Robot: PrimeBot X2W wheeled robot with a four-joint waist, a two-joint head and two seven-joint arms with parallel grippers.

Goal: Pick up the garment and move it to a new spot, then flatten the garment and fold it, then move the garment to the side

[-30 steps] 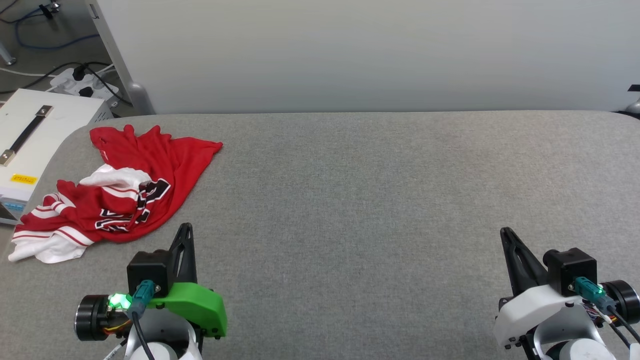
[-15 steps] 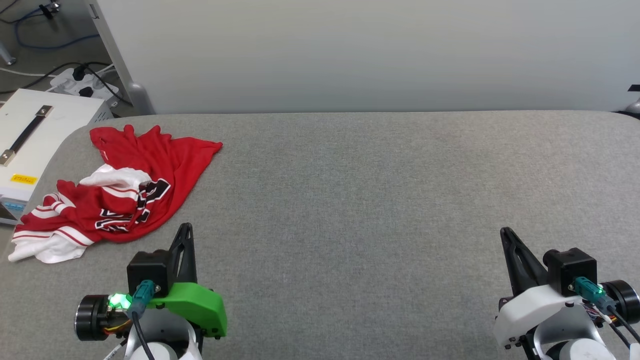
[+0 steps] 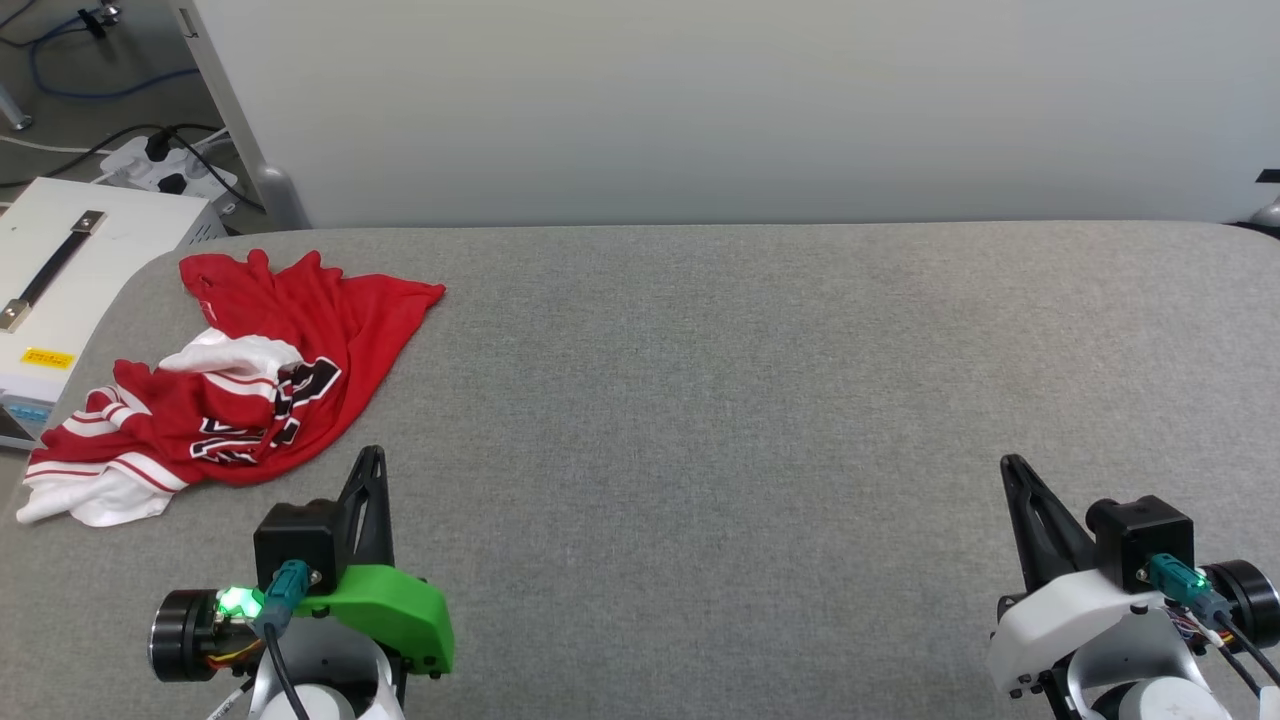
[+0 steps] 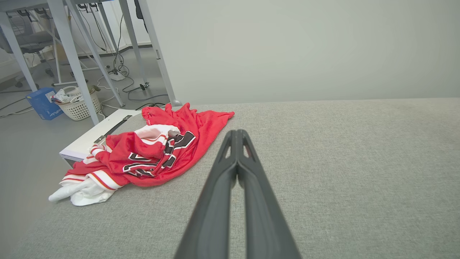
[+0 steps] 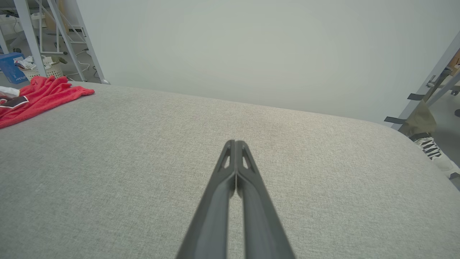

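— What sits closest?
— The left end effector (image 3: 372, 456), on a glossy green plastic mount, and the right end effector (image 3: 1010, 463), on a white one. Each has two long, matte dark fingers tapering to a point. The tips are pressed together and hold nothing.
— And beneath them?
— The worktop (image 3: 700, 400): grey woven fabric, faintly speckled and flat, with rounded far corners.
— Where's the garment?
— The garment (image 3: 320, 320) lies crumpled at the worktop's left end, ahead and left of the left end effector, not touching it. It is soft red cloth bunched in folds. White sleeves with red stripes spill toward the near left edge, and black, white-edged lettering is creased in the middle. One red flap spreads flat to a point on the right.
— Behind that?
— Off the left edge is a rectangular white box (image 3: 80, 260) with a flat black strap handle and a yellow label. Past it is a white power strip (image 3: 165, 165) with black plugs. A smooth pale panel (image 3: 700, 100) stands along the far edge.
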